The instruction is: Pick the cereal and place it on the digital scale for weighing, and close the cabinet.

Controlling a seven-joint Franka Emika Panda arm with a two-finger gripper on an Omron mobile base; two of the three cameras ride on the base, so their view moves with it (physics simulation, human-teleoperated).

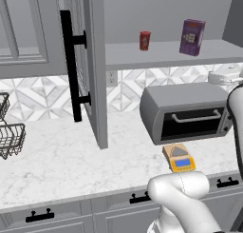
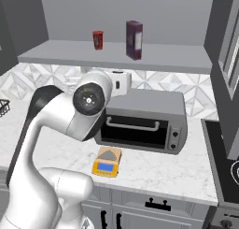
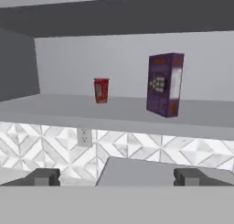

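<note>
Left base view: the tall dark purple rectangular cereal box [image 1: 192,37], with a darker printed front, stands upright on the flat grey shelf of the grey wall cabinet [image 1: 166,53]. A small red cylindrical can [image 1: 144,40] stands well apart to its left on the same shelf. The panelled grey cabinet door with a long vertical black bar handle [image 1: 72,65] hangs open, edge-on over the white marbled counter [image 1: 61,156]. Below the shelf sits a large boxy grey toaster oven [image 1: 187,113]; just in front of it lies the small flat yellow-orange digital scale [image 1: 179,158], grey plate bare and blue display toward the counter edge. A dark wire basket [image 1: 9,132] sits at far left

Right base view: the cereal box stands on the shelf above the toaster oven; the scale lies on the counter below, near the oven front. The smooth white arm rises at lower left

Hand view: the two small dark fingertips of the gripper [image 3: 117,177] stand wide apart, holding nothing, aimed at the shelf. The cereal box stands right of centre, well ahead of the tips

Judgement: the step in hand is the approach to the cereal; placing and door closing are not yet done. The next move calls for advancing and shifting right to straddle the box's narrow faces, keeping clear of the can. The box looks rigid, smooth and easily tipped
</note>
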